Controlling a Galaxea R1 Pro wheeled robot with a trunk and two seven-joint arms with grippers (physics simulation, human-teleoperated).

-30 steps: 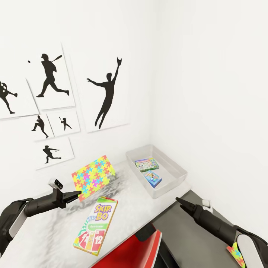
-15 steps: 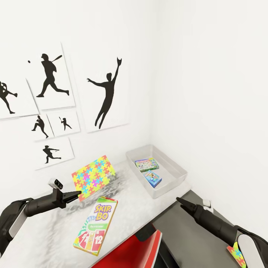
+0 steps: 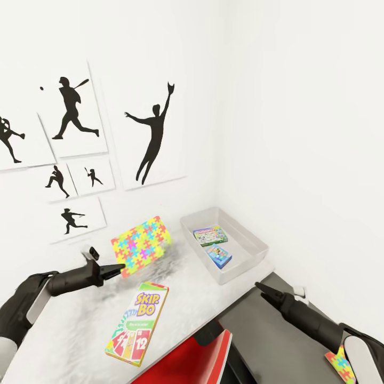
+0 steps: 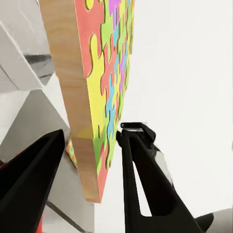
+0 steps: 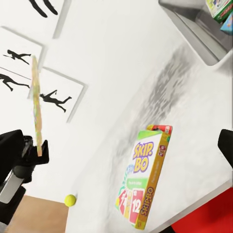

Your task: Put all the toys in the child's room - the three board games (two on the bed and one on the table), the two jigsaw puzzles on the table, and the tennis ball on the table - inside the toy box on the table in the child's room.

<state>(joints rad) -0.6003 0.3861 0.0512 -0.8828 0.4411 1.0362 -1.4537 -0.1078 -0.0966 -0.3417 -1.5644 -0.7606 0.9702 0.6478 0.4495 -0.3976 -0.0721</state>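
Note:
My left gripper [image 3: 120,268] is shut on the lower corner of a colourful jigsaw puzzle [image 3: 142,245], holding it tilted on edge above the white table [image 3: 69,320]. In the left wrist view the puzzle [image 4: 97,82] sits between the two black fingers. The grey toy box [image 3: 250,240] stands at the table's back right with two small game boxes [image 3: 210,234] inside. A Skip-Bo board game [image 3: 137,322] lies flat near the front edge. A tennis ball [image 5: 71,200] rests on the table. My right gripper [image 3: 260,287] hovers open, holding nothing, right of the table.
A red chair [image 3: 197,357] sits below the table's front edge. A dark grey surface [image 3: 266,336] lies under my right arm, with a second small jigsaw puzzle [image 3: 338,365] beside that arm. White walls with silhouette posters [image 3: 152,133] close in the corner.
My left gripper has lifted the jigsaw puzzle and carried it slightly up and right, its wrist turned. The right arm has barely moved.

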